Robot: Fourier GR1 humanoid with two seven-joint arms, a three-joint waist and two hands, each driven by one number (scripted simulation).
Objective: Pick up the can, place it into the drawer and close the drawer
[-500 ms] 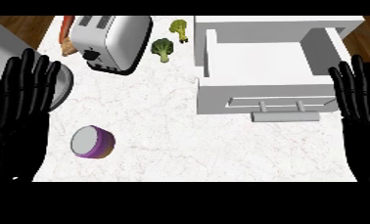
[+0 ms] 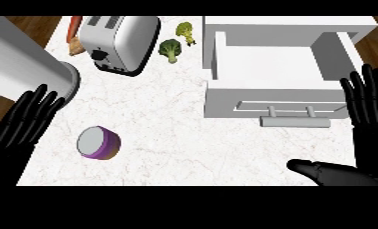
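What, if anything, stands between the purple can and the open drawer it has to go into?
Nothing visible does. Only bare counter lies between the can and the open drawer; the toaster and broccoli sit farther back, off that path. The can would need lifting over the drawer's front wall.

The white stone worktop (image 2: 192,133) shows faint reddish veins. The purple round can (image 2: 99,143) has a pale grey top. The silver metal toaster (image 2: 122,40) has black trim. The broccoli florets (image 2: 170,49) are green. The white box drawer (image 2: 221,104) has a grey bar handle (image 2: 294,121). The left hand (image 2: 29,118) and right hand (image 2: 363,108) are black.
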